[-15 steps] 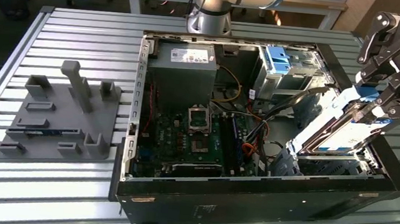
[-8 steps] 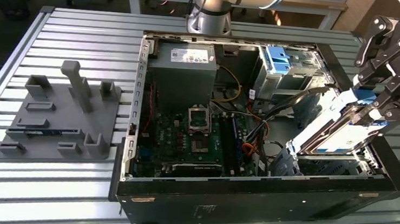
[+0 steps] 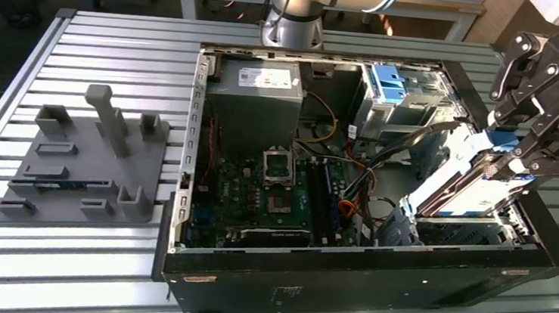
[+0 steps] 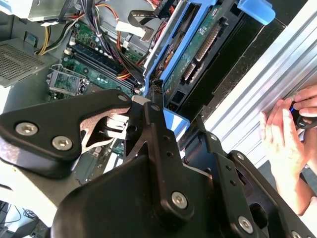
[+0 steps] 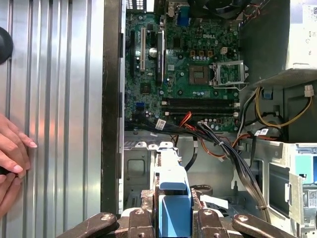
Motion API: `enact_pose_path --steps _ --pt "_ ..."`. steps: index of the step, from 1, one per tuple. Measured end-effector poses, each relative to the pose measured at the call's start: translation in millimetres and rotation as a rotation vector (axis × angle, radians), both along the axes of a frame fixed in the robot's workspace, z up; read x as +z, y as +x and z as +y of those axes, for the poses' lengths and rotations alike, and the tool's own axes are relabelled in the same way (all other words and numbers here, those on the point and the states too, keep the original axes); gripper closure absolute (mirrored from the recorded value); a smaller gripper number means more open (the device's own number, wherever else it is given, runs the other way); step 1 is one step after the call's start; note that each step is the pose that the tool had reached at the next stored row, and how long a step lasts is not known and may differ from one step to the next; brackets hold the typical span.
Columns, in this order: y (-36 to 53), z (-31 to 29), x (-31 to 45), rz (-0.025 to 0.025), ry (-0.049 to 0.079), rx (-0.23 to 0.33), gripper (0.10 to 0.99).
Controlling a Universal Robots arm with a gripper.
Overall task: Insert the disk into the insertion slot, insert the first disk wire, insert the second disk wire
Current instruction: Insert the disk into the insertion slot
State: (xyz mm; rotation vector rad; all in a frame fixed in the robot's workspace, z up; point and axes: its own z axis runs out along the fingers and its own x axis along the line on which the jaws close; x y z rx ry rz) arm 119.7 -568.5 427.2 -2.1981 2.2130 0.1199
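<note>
1. A slatted grey metal table [image 3: 116,51] carried everything. A person's hand [image 5: 12,153] lay on its slats just outside the computer's wall, as the first wrist view showed.
2. A big black open computer case [image 3: 350,276] lay on its side.
3. A green motherboard [image 3: 276,194] covered the case floor, with red, black and yellow wires trailing across it toward the drive end.
4. A grey boxy power supply [image 3: 254,97] sat in the case's far corner on the exterior view's left.
5. A grey plastic fixture with upright posts [image 3: 87,162] stood on the table near the edge on the exterior view's left, well apart from the case.
6. A tall metal cage with blue-fronted drives [image 3: 397,87] filled the case's far corner on the exterior view's right.
7. The black two-fingered gripper [image 3: 522,159] hung over the case's near corner on the exterior view's right, its fingers clamped from both sides on the disk's blue frame.
8. The insertion slot [image 3: 461,227], a silver sheet-metal cage, sat in that same near corner.
9. The disk [image 3: 455,183], a flat silver hard drive edged in light-blue plastic, was tilted, its upper end in the gripper and its lower end down at the slot's mouth; I could not tell whether it had entered.
</note>
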Motion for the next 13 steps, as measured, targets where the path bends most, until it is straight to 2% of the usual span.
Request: enact_pose_path --steps 13 --pt "0.0 0.0 -19.1 0.0000 0.000 0.000 0.722"
